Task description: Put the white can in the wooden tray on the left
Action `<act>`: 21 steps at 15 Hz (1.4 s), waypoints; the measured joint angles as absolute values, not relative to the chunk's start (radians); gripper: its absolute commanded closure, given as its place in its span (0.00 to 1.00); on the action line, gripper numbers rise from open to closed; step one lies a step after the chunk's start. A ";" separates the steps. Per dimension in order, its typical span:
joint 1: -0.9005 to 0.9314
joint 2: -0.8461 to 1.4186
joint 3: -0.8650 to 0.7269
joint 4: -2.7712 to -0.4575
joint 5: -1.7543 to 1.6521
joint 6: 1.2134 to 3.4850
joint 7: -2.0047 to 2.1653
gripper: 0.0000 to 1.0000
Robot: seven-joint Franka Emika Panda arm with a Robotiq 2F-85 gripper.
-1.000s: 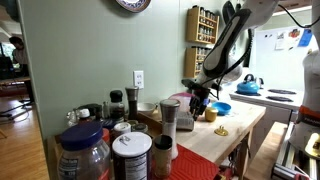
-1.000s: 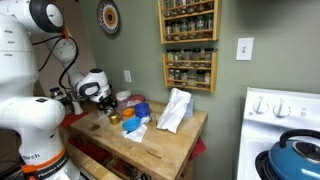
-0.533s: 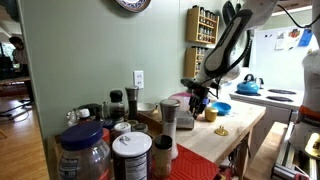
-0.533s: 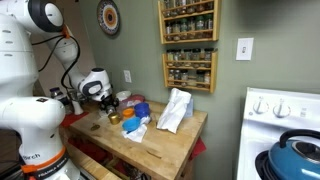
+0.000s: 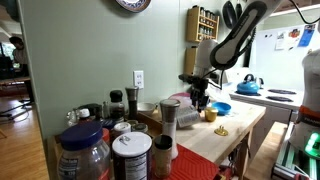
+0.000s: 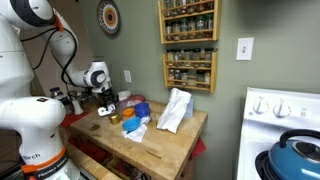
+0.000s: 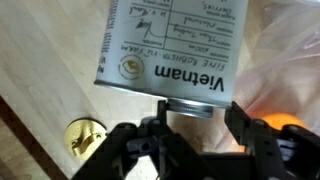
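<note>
In the wrist view my gripper (image 7: pixel 197 108) is shut on the rim end of the white can (image 7: pixel 165 45). The can is off-white with a printed label reading "Vietnam", and it is held above the pale wooden tabletop (image 7: pixel 40 110). In both exterior views the gripper (image 5: pixel 200 98) (image 6: pixel 105 100) hangs over the near-wall part of the table, next to the small brass-coloured cup (image 5: pixel 169 113). The can is visible there, just below the fingers. I can make out the wooden tray in one exterior view.
A big clear jar with a blue lid stands close to an exterior camera. A blue bowl (image 5: pixel 221 107), a small yellow object (image 5: pixel 221 131) and a white bag (image 6: pixel 175 110) sit on the table. A wall spice rack (image 6: pixel 188 45) and a stove with a blue kettle (image 5: pixel 248 85) are nearby.
The arm has risen a little and its upper links have swung, with the gripper still closed on the can. Nothing else on the table has moved.
</note>
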State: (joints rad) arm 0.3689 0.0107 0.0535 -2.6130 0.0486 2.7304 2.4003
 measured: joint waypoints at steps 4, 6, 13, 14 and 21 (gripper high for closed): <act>0.333 -0.067 0.143 -2.549 -0.035 2.496 2.464 0.65; 0.322 -0.076 0.185 -2.515 -0.057 2.412 2.479 0.65; 0.315 -0.020 0.257 -2.424 -0.103 2.275 2.495 0.65; 0.315 -0.010 0.261 -2.408 -0.110 2.261 2.499 0.65; 0.324 0.069 0.275 -2.287 -0.225 2.096 2.562 0.65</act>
State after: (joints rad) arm 0.3240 0.0694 0.2755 -2.2872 -0.2252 2.0965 2.5621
